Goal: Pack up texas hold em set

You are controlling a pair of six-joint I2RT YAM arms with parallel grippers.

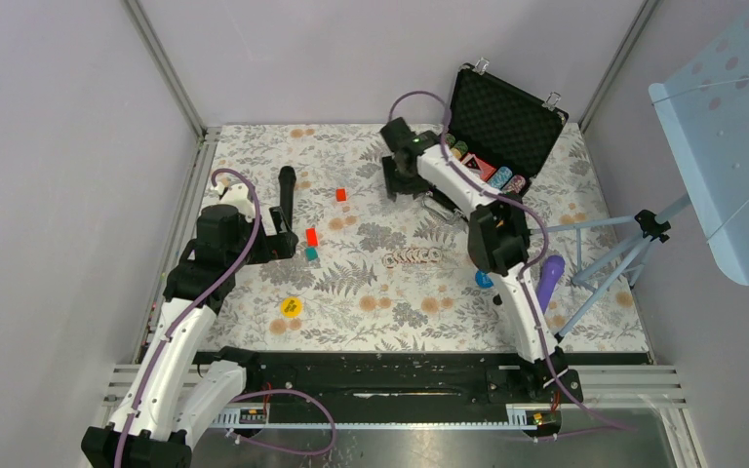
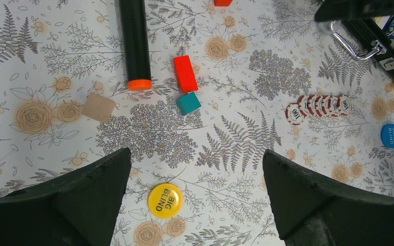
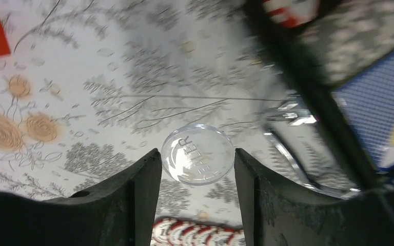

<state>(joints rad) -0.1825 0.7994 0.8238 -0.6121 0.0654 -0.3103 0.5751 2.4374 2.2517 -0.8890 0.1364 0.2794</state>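
Overhead view: two arms over a floral worktop (image 1: 371, 312); one black briefcase (image 1: 503, 122) open at the far right corner, lid upright, long axis angled from far left to near right, open face toward the arms; one overlapping row of chips (image 1: 413, 256) at centre, lying left to right; one yellow button (image 1: 292, 306) near the left arm, one blue button (image 1: 484, 279) beside the right arm; one black microphone (image 1: 287, 183), two red blocks (image 1: 311, 236) and one teal block (image 1: 310, 253) at left. Left end effector (image 1: 281, 234) hangs by the blocks; right end effector (image 1: 405, 183) just short of the briefcase.

Left wrist view: left end effector (image 2: 196, 154) released, jaws wide with nothing between them, above the yellow button (image 2: 165, 200) marked BIG BLIND; chips (image 2: 319, 106), about six, red and white; one tan tile (image 2: 98, 107), not visible from overhead, near the microphone's (image 2: 135, 41) orange end.

Right wrist view, blurred: right end effector (image 3: 196, 152) grasping one clear dealer button (image 3: 199, 159), seen in no other view; briefcase (image 3: 313, 102) edge at right.
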